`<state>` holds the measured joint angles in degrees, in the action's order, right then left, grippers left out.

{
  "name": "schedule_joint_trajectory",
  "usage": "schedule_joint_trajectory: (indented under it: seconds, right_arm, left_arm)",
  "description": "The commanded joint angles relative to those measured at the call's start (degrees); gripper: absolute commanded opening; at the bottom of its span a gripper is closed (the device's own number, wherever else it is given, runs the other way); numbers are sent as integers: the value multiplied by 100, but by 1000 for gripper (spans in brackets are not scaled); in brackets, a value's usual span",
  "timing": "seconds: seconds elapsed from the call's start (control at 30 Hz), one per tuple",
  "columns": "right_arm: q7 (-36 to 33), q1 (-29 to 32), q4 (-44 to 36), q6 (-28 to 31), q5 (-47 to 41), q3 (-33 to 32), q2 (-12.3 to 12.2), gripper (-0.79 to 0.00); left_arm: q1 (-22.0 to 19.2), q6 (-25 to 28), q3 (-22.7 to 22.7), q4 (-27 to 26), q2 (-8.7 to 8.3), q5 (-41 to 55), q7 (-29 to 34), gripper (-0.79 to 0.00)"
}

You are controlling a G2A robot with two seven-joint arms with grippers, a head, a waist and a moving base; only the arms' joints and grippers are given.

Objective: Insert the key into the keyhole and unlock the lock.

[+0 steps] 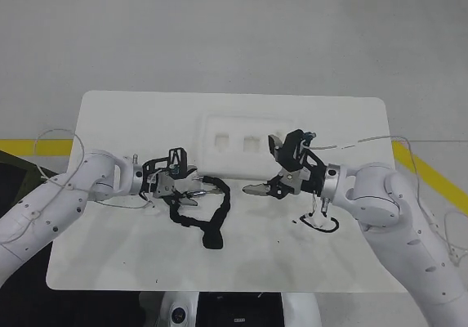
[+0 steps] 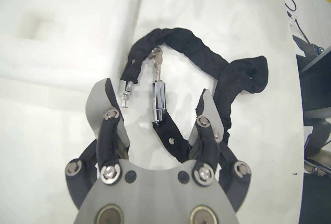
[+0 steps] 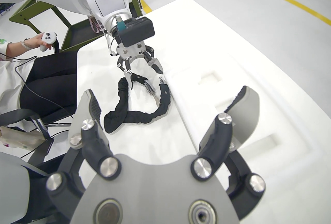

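A chain lock in a black fabric sleeve (image 2: 196,49) lies curled on the white table (image 1: 119,253). Its chrome cylinder (image 2: 159,103) has the key (image 2: 157,64) in its end. The chrome pin end (image 2: 125,93) lies loose beside the cylinder, apart from it. My left gripper (image 2: 157,93) hovers open just above them, one finger on either side, holding nothing. The chain (image 1: 211,211) shows between the two arms from above. My right gripper (image 3: 166,95) is open and empty to the right of the chain, above the table, facing the left gripper (image 3: 142,68).
A white foam tray (image 1: 242,143) with square recesses sits behind the chain, its edge close to the pin end. A black cable loop (image 1: 319,222) hangs from the right arm's wrist. The table's front and far left are bare.
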<state>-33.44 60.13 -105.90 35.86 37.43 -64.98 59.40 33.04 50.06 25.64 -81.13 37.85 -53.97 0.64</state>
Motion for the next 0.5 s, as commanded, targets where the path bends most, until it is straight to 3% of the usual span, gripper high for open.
schedule_joint_trajectory:
  seconds: [0.0,0.33,0.47]
  right_arm:
    - [147,64,-15,76,97,-106,-16,0]
    - [1325,740,-294,190,953,-1148,-140,0]
    - [1490,1000,-531,33,1393,-1530,-184,0]
  left_arm:
    - [54,-54,181,-11,-49,-62,-336,0]
    - [588,-1198,1229,228,-268,-523,-2994,0]
    - [674,-1418,1503,397,-269,-462,-3400,0]
